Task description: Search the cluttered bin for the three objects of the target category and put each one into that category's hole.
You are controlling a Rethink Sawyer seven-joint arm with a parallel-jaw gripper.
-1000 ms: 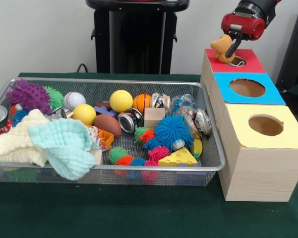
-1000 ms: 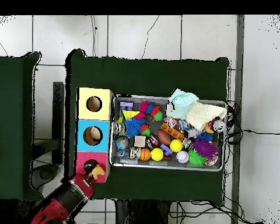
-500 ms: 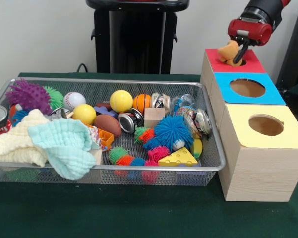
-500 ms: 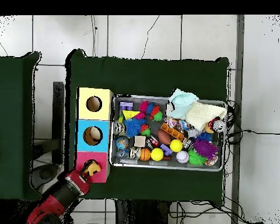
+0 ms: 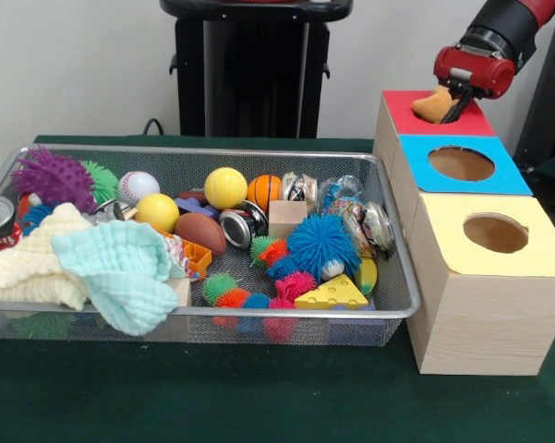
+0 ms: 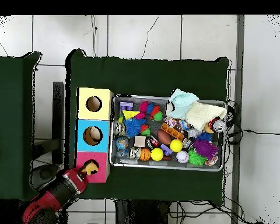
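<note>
My gripper (image 5: 451, 103) hangs over the red-topped box (image 5: 402, 109) at the far right, shut on an orange toy (image 5: 431, 105). The toy sits low over the red box's hole, which it mostly hides. In the overhead view the gripper (image 6: 86, 173) and the orange toy (image 6: 92, 169) lie over the red box (image 6: 102, 176) at the lower left. The wire bin (image 5: 259, 153) holds a jumble of balls, fuzzy toys, cans and cloths.
A blue-topped box (image 5: 508, 181) and a yellow-topped box (image 5: 443, 221) stand in a row with the red one, right of the bin. The bin holds a yellow ball (image 5: 225, 187), a cheese wedge (image 5: 331, 293), a blue fuzzy ball (image 5: 321, 244) and a mint cloth (image 5: 120, 263).
The gripper has carried the orange toy right and down, from just above the red box's hole to lower over it. Nothing in the bin has moved.
</note>
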